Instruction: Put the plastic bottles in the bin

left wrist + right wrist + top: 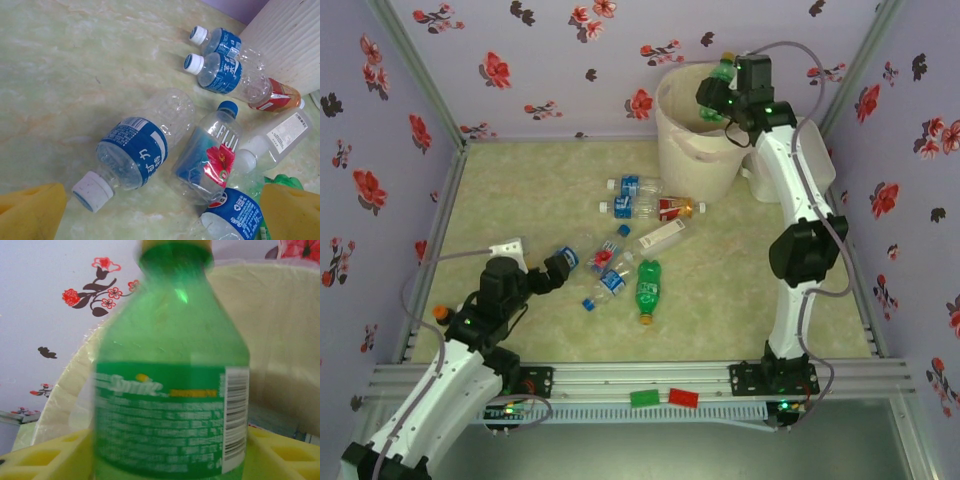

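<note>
Looking first from the top camera, you see the bin (pixel 685 150) at the far side of the table (pixel 520 200), right of the middle. Your right gripper (pixel 720 92) is raised over the far right part of its rim and is releasing a green Sprite bottle (pixel 723 70), whose cap points away from the gripper. Your left gripper (pixel 560 268) is low over the table at the near left, just beside a blue-label bottle (pixel 570 257). The other plastic bottles lie on their sides between this gripper and the bin: a FIJI bottle (pixel 605 255), a second green bottle (pixel 648 288), a white-label bottle (pixel 662 237), a red-label bottle (pixel 680 208) and a pair of small blue-label bottles (pixel 632 185) near the foot of the bin.

From the left wrist camera, the yellow fingers (pixel 30 212) are spread wide and hold nothing. The blue-label bottle (pixel 132 150) lies on the table between them, with its white cap nearest to the camera. The FIJI bottle (pixel 210 155) lies just beside it. Farther away, the ribbed outer side of the bin (pixel 295 45) rises in the top right corner.

From the right wrist camera, the green Sprite bottle (pixel 170 390) stands between the two yellow fingers (pixel 45 457), which are opening on both sides of it. This view is a little blurred. Behind the bottle you see the pale inside of the bin (pixel 285 340) and a flowered wall (pixel 50 290).
</note>
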